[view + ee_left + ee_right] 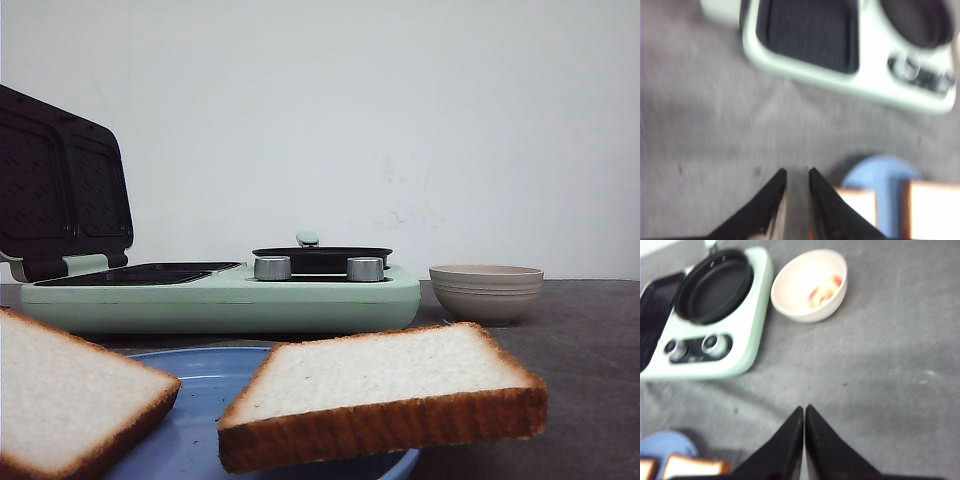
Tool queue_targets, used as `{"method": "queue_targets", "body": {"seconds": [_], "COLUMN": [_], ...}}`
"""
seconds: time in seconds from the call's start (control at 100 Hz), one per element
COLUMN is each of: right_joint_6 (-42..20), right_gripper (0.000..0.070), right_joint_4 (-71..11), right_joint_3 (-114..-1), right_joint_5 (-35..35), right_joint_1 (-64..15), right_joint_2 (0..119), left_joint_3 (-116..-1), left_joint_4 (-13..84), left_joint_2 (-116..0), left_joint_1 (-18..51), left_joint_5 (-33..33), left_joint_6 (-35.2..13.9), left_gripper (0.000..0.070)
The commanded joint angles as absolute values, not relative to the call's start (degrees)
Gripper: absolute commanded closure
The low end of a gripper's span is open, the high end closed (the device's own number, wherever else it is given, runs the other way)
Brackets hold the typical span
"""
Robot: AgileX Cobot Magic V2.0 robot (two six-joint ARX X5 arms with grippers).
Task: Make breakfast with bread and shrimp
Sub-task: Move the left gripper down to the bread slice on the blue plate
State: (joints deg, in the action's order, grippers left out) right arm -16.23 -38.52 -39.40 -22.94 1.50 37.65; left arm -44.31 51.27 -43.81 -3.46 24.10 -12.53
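Two slices of bread lie on a blue plate (205, 400) at the front, one at the left (60, 395) and one at the right (380, 385), which juts over the plate's rim. The shrimp (822, 290), pink-orange and blurred, lies inside a beige bowl (805, 315). My left gripper (797, 171) hovers over bare table beside the plate (885, 175) and its bread (857, 205), its fingers slightly apart with nothing between them. My right gripper (804, 407) hangs shut and empty over the grey table, apart from the bowl. Neither gripper shows in the front view.
A mint-green breakfast maker (220, 295) stands behind the plate, its dark lid (60, 190) raised at the left. A black round pan (715, 287) sits on its right half, behind two knobs. The bowl (486, 292) stands to its right.
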Motion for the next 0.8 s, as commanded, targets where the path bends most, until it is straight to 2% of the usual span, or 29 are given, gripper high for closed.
{"method": "queue_targets", "body": {"seconds": [0.0,0.08,0.15,0.25,0.3,0.5,0.79], "right_joint_6": [-14.5,-14.5,-14.4,-14.3,-14.2,-14.2,-14.1], "right_gripper": [0.0607,0.0488,0.0426,0.0409,0.0409,0.0409,0.0409], "right_joint_4": [-38.2,-38.2,-38.2,-38.2,-38.2,-38.2,-38.2], "right_joint_3": [-40.2,-40.2,-40.2,-40.2,-40.2,-40.2,-40.2], "right_joint_5": [-24.5,-25.8,-26.4,-27.2,-27.2,-27.2,-27.2], "right_joint_1": [1.2,1.2,1.2,1.2,1.2,0.6,0.5], "right_joint_2": [38.2,38.5,38.5,38.5,38.5,38.5,38.5], "left_joint_3": [-45.3,-45.3,-45.3,-45.3,-45.3,-45.3,-45.3], "left_joint_4": [52.6,54.4,56.0,58.4,59.9,65.8,68.1], "left_joint_2": [-45.1,-46.3,-47.2,-48.2,-48.7,-51.7,-57.8], "left_joint_1": [-3.4,-3.4,-3.3,-3.3,-3.3,-2.6,2.5], "left_joint_5": [26.2,28.5,29.8,30.6,30.7,35.0,35.0], "left_joint_6": [-9.4,-8.4,-7.9,-7.0,-6.7,-5.3,-4.0], "left_gripper": [0.0653,0.0591,0.0503,0.0345,0.0307,0.0301,0.0302]}}
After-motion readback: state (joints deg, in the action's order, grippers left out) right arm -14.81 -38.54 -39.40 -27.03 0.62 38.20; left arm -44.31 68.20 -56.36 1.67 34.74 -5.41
